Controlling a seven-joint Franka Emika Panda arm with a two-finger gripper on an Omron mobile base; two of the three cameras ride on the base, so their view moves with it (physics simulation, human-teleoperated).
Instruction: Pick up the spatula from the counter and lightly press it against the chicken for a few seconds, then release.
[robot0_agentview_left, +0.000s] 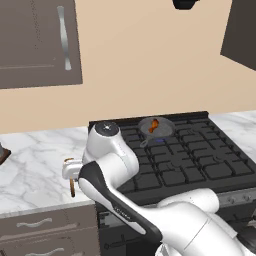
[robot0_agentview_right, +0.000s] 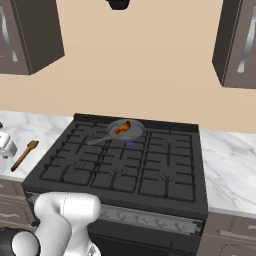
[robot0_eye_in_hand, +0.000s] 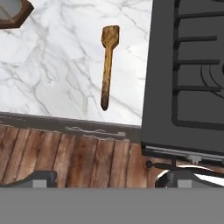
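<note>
Glossy white rounded arm (robot0_agentview_left: 114, 149) with dark grey joints.

Flat, even rendered light, bright in all views; source cannot be told. Marble bench (robot0_eye_in_hand: 52, 65) pale and matte; stove (robot0_agentview_right: 125, 165) dark, grates legible. Hardly any shadow under spatula (robot0_eye_in_hand: 107, 65). Soft sheen on white arm (robot0_agentview_left: 115, 150). Outlines slightly soft, jagged; lines stay straight at borders

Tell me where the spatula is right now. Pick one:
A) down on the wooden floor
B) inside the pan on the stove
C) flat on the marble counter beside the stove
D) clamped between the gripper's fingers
C: the spatula lies flat on the marble counter, to the left of the stove and apart from its edge.
</note>
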